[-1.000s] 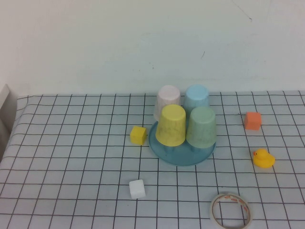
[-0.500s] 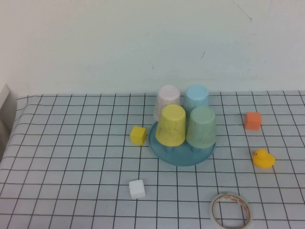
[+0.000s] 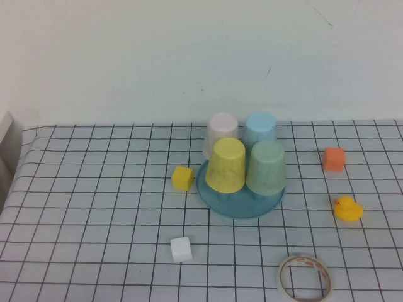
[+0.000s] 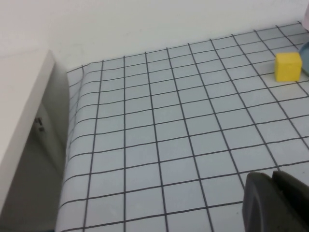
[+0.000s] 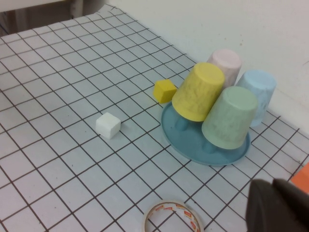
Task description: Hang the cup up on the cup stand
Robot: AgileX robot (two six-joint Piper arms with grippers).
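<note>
A: Where is the cup [image 3: 266, 166]?
B: Upside down on the cup stand [image 3: 240, 202], at its near right, mid-table [image 3: 94, 207]. A yellow cup [image 3: 226, 165] sits just left of it, a pink cup [image 3: 221, 132] and a light blue cup [image 3: 260, 130] behind them, all inverted too.

A: And the tools?
B: Neither reaches the high view. The left tool [image 4: 275, 203] is a dark shape at the frame edge of its wrist view, over bare grid cloth on the left. The right tool [image 5: 277, 205] shows the same way, above the near right of the table. Both are shut, with nothing in them.

A: Anything else?
B: A yellow block [image 3: 182, 178] just left of the stand, a white block [image 3: 181, 249] nearer, a tape roll [image 3: 305, 278] near right, a rubber duck [image 3: 347, 209] and an orange block [image 3: 334, 159] to the right.
</note>
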